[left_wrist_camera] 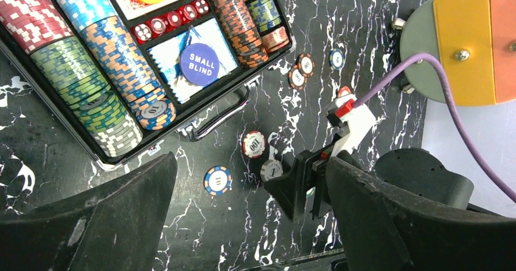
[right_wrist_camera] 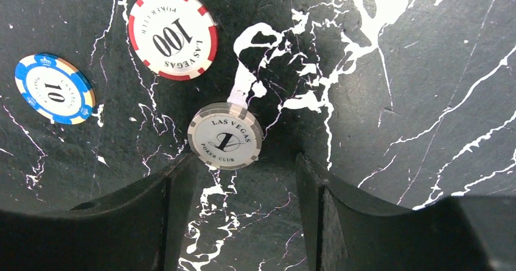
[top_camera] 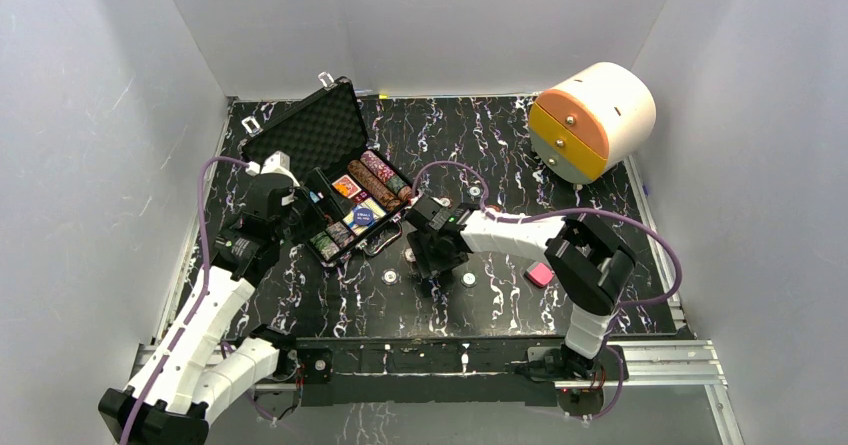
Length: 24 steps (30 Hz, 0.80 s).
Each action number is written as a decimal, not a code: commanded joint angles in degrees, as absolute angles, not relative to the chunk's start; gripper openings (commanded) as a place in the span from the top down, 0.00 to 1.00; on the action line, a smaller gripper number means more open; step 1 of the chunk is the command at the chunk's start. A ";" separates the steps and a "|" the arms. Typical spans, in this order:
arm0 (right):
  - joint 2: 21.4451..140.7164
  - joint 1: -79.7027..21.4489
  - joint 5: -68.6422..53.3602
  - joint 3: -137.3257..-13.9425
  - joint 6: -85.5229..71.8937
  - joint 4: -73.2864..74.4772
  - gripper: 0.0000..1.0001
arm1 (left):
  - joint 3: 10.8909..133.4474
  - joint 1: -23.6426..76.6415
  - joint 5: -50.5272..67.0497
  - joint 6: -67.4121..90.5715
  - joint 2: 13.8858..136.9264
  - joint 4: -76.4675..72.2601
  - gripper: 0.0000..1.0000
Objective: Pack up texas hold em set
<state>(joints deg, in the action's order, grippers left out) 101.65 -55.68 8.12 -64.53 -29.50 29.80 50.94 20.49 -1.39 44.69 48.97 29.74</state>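
Evidently to pinch it up, the right gripper [right_wrist_camera: 243,173] sat with jaws apart at the grey chip [right_wrist_camera: 225,136] lying loose on the table [right_wrist_camera: 395,70], while the left gripper [left_wrist_camera: 251,164] (also spread wide, empty) hovered near the open case [top_camera: 305,130].

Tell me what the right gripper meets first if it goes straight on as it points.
Probably the grey 1 chip, flat on the table just ahead of the right gripper; depth is unclear.

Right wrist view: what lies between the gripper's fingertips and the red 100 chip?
The grey 1 chip lies there, flat on the table, just ahead of the right gripper and apart from the red 100 chip. The right wrist view shows this.
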 commanded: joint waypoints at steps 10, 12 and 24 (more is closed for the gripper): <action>107.96 -58.13 11.48 -70.31 -25.22 30.92 0.31 | 49.80 20.61 -0.70 44.90 48.36 29.14 0.04; 108.10 -58.18 12.25 -70.40 -25.46 30.19 0.37 | 49.46 20.57 -0.62 45.02 48.25 29.32 0.04; 100.27 -57.11 14.80 -67.00 -34.46 25.71 0.61 | 44.78 20.57 9.28 45.43 52.33 27.66 0.21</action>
